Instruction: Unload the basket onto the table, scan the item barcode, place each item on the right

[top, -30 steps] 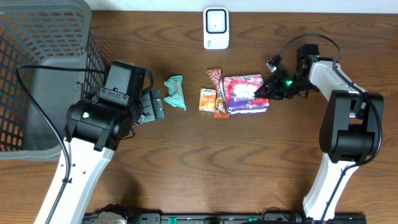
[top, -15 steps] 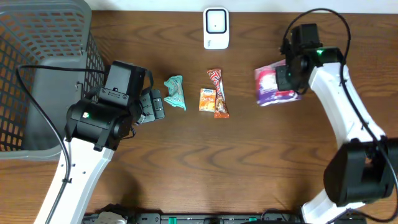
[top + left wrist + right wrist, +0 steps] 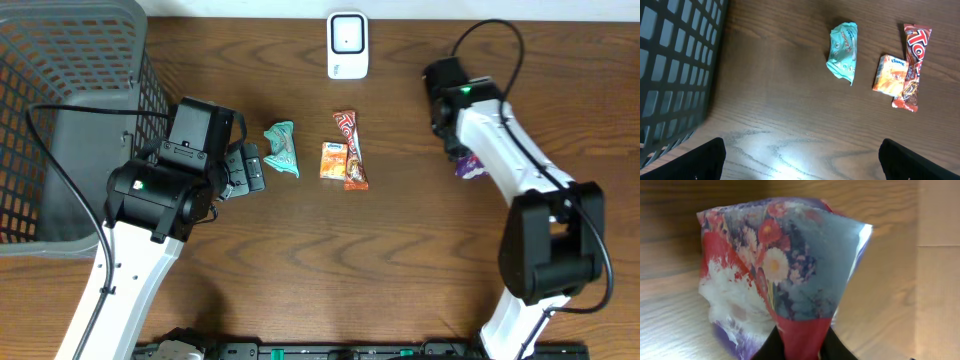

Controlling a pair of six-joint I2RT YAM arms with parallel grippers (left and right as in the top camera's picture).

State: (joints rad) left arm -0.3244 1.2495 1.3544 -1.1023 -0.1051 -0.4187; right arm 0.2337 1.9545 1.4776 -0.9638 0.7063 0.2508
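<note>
Between the dark fingertips (image 3: 767, 350) of the right gripper (image 3: 799, 349) sits the red lower corner of the floral packet (image 3: 785, 270). The jaws are drawn almost together, with only that thin fold of wrapper pinched between them. The rest of the packet spreads out ahead of the gripper, puffed and creased, printed with daisies on blue and red and showing a purple edge low on one side. Beyond it lies the wood-grain table (image 3: 890, 220); I cannot tell whether the packet touches it. From overhead the right arm hides nearly all of the packet, and only a purple sliver (image 3: 467, 166) shows beside the arm. The white scanner (image 3: 347, 45) stands well apart to this gripper's left, by the far edge of the table.

The left gripper (image 3: 802, 160) stands spread wide with nothing between its jaws, its tips at the bottom corners of the left wrist view. Ahead of it lies a teal wrapper (image 3: 842, 50). Farther ahead to its right lie a small orange packet (image 3: 892, 75) and a red bar (image 3: 912, 65), touching each other. The grey basket (image 3: 675, 75) fills that view's left side.
</note>
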